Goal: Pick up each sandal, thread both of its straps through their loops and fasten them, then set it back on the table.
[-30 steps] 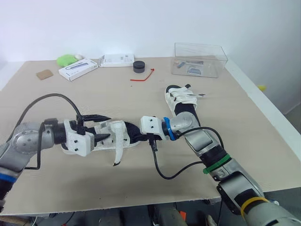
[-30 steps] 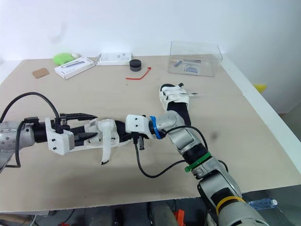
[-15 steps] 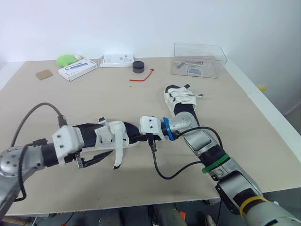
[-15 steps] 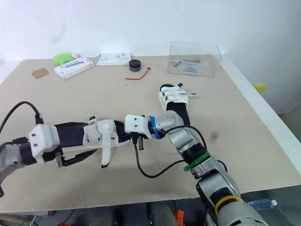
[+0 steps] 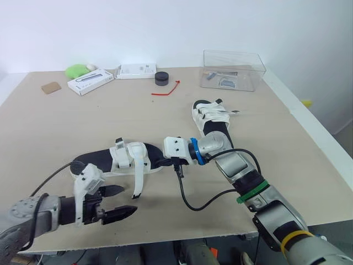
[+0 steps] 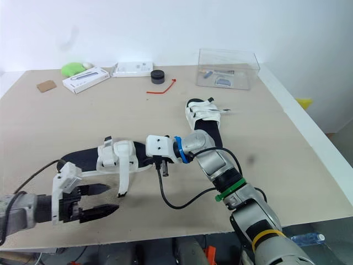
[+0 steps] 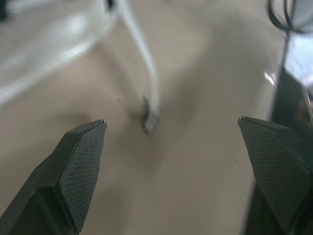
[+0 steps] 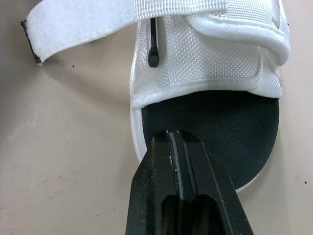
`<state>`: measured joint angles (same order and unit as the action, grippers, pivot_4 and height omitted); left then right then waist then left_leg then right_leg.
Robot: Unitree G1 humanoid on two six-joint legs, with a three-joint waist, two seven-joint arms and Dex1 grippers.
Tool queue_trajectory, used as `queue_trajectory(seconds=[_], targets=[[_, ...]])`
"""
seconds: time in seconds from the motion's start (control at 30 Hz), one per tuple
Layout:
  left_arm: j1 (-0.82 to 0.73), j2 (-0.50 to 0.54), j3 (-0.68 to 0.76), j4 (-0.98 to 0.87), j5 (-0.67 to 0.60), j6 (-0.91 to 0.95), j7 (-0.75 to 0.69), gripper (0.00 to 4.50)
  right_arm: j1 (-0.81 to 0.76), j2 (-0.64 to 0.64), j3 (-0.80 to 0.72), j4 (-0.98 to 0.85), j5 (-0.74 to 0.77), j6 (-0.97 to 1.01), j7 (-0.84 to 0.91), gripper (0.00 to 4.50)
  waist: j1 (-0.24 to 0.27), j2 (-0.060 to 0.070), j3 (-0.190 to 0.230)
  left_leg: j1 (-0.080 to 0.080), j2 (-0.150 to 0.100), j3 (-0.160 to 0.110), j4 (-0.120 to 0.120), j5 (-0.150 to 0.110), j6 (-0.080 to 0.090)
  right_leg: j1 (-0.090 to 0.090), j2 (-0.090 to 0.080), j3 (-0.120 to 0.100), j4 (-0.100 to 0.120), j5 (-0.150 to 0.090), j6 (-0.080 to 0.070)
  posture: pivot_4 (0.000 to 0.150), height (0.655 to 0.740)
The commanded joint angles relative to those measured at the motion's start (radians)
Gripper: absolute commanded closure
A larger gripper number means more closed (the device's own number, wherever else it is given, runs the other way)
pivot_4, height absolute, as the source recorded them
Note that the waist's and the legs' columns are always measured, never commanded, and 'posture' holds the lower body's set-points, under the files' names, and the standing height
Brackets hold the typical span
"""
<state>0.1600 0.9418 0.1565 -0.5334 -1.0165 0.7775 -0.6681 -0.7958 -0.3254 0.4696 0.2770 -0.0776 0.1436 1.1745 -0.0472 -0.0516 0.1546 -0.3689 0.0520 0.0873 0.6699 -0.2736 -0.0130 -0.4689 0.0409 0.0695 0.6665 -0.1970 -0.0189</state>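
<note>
Left gripper (image 5: 129, 199) gapes wide near the sandal (image 5: 127, 157); right gripper (image 8: 177, 136), pinched closed, rests on it.

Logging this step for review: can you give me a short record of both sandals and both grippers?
near sandal: flat on table, one strap loose, unfastened
far sandal: on table, no gripper touching
left gripper: open, hovering before near sandal, touching nothing
right gripper: shut, tips on near sandal's black footbed end

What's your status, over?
Left gripper open, clear of near sandal. Right gripper shut, tip on its sole. One strap hangs loose. Cable loops beside it.
</note>
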Motion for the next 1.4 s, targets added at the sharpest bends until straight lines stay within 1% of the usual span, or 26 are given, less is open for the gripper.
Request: queue_trajectory(seconds=[0.03, 0.1, 0.13, 0.23, 0.27, 0.33, 0.37, 0.4, 0.47, 0.5, 0.53, 0.57, 0.6, 0.7, 0.8, 0.9, 1.1, 1.13, 1.2, 1.27, 1.4], targets=[[-0.075, -0.04, -0.032, 0.016, -0.022, 0.06, 0.029, 0.05, 0.012, -0.008, 0.026, 0.004, -0.016, 0.006, 0.019, 4.5, 0.0, 0.0, 0.0, 0.0, 0.0, 0.0, 0.0, 0.0, 0.0, 0.0, 0.0, 0.0, 0.0, 0.0, 0.0, 0.15, 0.7261], [-0.107, -0.068, -0.049, 0.031, -0.018, 0.075, 0.042, 0.05, 0.013, -0.008, 0.026, 0.001, -0.016, 0.009, 0.018, 4.5, -0.001, -0.001, 0.0, 0.0, 0.0, -0.001, 0.0, 0.0, 0.0, 0.0, 0.0, 0.001, 0.0, 0.0, 0.0, 0.15, 0.7261], [-0.124, -0.088, -0.041, 0.042, -0.044, 0.103, 0.054, 0.05, 0.013, -0.009, 0.025, 0.0, -0.016, 0.01, 0.018, 4.5, -0.001, -0.001, 0.0, 0.0, 0.0, -0.003, 0.0, 0.0, 0.0, 0.0, 0.001, 0.002, 0.0, 0.0, 0.0, 0.15, 0.7261], [-0.148, -0.1, -0.027, 0.033, -0.11, 0.16, 0.047, 0.05, 0.016, -0.014, 0.024, -0.005, -0.015, 0.013, 0.02, 4.5, 0.0, -0.001, -0.001, 0.0, 0.0, -0.004, 0.0, 0.0, -0.001, 0.0, 0.0, 0.001, 0.0, 0.0, 0.001, 0.15, 0.7261], [-0.151, -0.099, -0.024, 0.029, -0.126, 0.175, 0.042, 0.28, 0.017, -0.015, 0.024, -0.005, -0.015, 0.013, 0.02, 4.5, 0.0, -0.001, -0.001, -0.001, 0.0, -0.005, 0.0, 0.0, -0.001, 0.0, 0.001, 0.001, 0.0, 0.0, 0.001, 0.15, 0.7261], [-0.156, -0.095, -0.024, 0.033, -0.146, 0.207, 0.043, 0.86, 0.017, -0.015, 0.024, -0.006, -0.015, 0.015, 0.019, 4.5, 0.0, -0.001, -0.001, -0.001, 0.0, -0.005, 0.0, 0.0, -0.001, 0.0, 0.0, 0.001, 0.0, 0.0, 0.0, 0.15, 0.7261], [-0.158, -0.095, -0.023, 0.034, -0.15, 0.217, 0.045, 1.3, 0.018, -0.014, 0.024, -0.007, -0.016, 0.016, 0.018, 4.5, 0.0, -0.001, -0.001, -0.001, 0.0, -0.006, 0.0, 0.0, -0.001, 0.0, 0.0, 0.001, 0.0, 0.0, 0.0, 0.15, 0.7261], [-0.164, -0.098, -0.025, 0.044, -0.154, 0.233, 0.055, 1.87, 0.017, -0.013, 0.024, -0.007, -0.015, 0.018, 0.018, 4.5, 0.0, -0.001, -0.001, -0.001, 0.0, -0.006, 0.0, 0.0, -0.001, 0.0, 0.001, 0.0, 0.0, 0.0, 0.0, 0.15, 0.7261], [-0.173, -0.103, -0.034, 0.053, -0.156, 0.256, 0.06, 2.71, 0.015, -0.009, 0.024, -0.007, -0.015, 0.02, 0.016, 4.5, 0.0, -0.001, -0.001, -0.001, 0.0, -0.006, 0.0, 0.0, -0.001, 0.0, 0.001, 0.0, 0.0, 0.0, 0.0, 0.15, 0.7261], [-0.178, -0.108, -0.036, 0.056, -0.158, 0.266, 0.065, 3.27, 0.015, -0.008, 0.024, -0.006, -0.014, 0.022, 0.015, 4.5, 0.0, -0.001, -0.001, -0.001, 0.0, -0.006, 0.0, 0.0, -0.001, 0.0, 0.0, 0.0, 0.0, 0.0, 0.0, 0.15, 0.7261], [-0.182, -0.113, -0.037, 0.056, -0.156, 0.272, 0.069, 3.62, 0.014, -0.008, 0.024, -0.006, -0.014, 0.022, 0.015, 4.5, 0.0, -0.001, -0.001, -0.001, 0.0, -0.006, 0.0, 0.0, -0.001, 0.0, 0.001, 0.0, 0.0, 0.0, 0.0, 0.15, 0.7261], [-0.186, -0.118, -0.037, 0.054, -0.154, 0.276, 0.072, 4.18, 0.014, -0.007, 0.023, -0.004, -0.015, 0.021, 0.014, 4.5, 0.0, -0.001, -0.001, -0.001, 0.0, -0.006, 0.0, 0.0, -0.001, 0.0, 0.0, 0.0, 0.0, 0.0, 0.0, 0.15, 0.7261], [-0.19, -0.124, -0.034, 0.054, -0.156, 0.281, 0.077, 4.45, 0.013, -0.008, 0.023, -0.001, -0.015, 0.019, 0.014, 4.5, 0.0, -0.001, -0.001, -0.001, 0.0, -0.006, 0.0, 0.0, -0.001, 0.001, 0.0, 0.0, 0.0, 0.0, 0.0, 0.15, 0.7261], [-0.2, -0.142, -0.018, 0.059, -0.17, 0.297, 0.095, 4.45, 0.014, -0.009, 0.022, -0.003, -0.015, 0.021, 0.014, 4.5, 0.0, -0.001, -0.001, -0.001, 0.0, -0.007, 0.0, 0.0, -0.001, 0.001, 0.0, 0.0, 0.0, 0.0, 0.0, 0.15, 0.7261], [-0.214, -0.149, 0.018, 0.076, -0.215, 0.315, 0.103, 4.45, 0.014, -0.01, 0.022, -0.003, -0.015, 0.022, 0.014, 4.5, 0.0, -0.001, -0.001, -0.001, 0.0, -0.007, 0.0, 0.0, -0.001, 0.001, 0.0, 0.0, 0.0, 0.0, 0.0, 0.15, 0.7261], [-0.236, -0.138, 0.058, 0.102, -0.281, 0.339, 0.099, 4.45, 0.009, -0.011, 0.02, 0.004, -0.016, 0.02, 0.014, 4.5, 0.0, -0.001, -0.001, -0.001, 0.0, -0.007, 0.0, 0.0, -0.001, 0.001, 0.0, -0.001, 0.0, 0.0, 0.0, 0.15, 0.7261], [-0.295, -0.139, 0.105, 0.17, -0.421, 0.384, 0.139, 4.45, 0.007, -0.011, 0.019, 0.006, -0.017, 0.022, 0.013, 4.5, 0.0, -0.001, -0.001, -0.001, -0.001, -0.007, 0.001, 0.0, -0.001, 0.001, 0.0, -0.001, 0.0, 0.0, 0.0, 0.15, 0.7261], [-0.312, -0.135, 0.115, 0.188, -0.464, 0.391, 0.15, 4.45, 0.009, -0.011, 0.019, 0.003, -0.016, 0.024, 0.013, 4.5, 0.0, -0.001, -0.001, -0.001, -0.001, -0.008, 0.001, 0.0, -0.001, 0.001, 0.0, -0.001, 0.0, 0.0, 0.0, 0.15, 0.7261], [-0.357, -0.131, 0.132, 0.233, -0.506, 0.393, 0.166, 4.45, 0.01, -0.012, 0.018, 0.002, -0.015, 0.025, 0.013, 4.5, 0.0, -0.001, -0.001, -0.001, -0.001, -0.008, 0.001, 0.0, -0.001, 0.001, 0.0, -0.001, 0.0, 0.0, 0.0, 0.15, 0.7261], [-0.43, -0.132, 0.141, 0.314, -0.505, 0.384, 0.189, 4.45, 0.009, -0.012, 0.018, 0.006, -0.016, 0.023, 0.012, 4.5, 0.0, -0.001, -0.001, -0.001, -0.001, -0.008, 0.001, 0.0, -0.001, 0.001, 0.0, -0.001, 0.0, 0.0, 0.0, 0.15, 0.7261], [-0.575, -0.129, 0.134, 0.448, -0.456, 0.385, 0.185, 4.45, 0.007, -0.012, 0.017, 0.006, -0.017, 0.024, 0.011, 4.5, 0.0, -0.002, -0.001, -0.001, -0.001, -0.009, 0.001, 0.001, -0.003, 0.002, 0.001, -0.003, 0.0, 0.001, 0.0, 0.15, 0.7261]])
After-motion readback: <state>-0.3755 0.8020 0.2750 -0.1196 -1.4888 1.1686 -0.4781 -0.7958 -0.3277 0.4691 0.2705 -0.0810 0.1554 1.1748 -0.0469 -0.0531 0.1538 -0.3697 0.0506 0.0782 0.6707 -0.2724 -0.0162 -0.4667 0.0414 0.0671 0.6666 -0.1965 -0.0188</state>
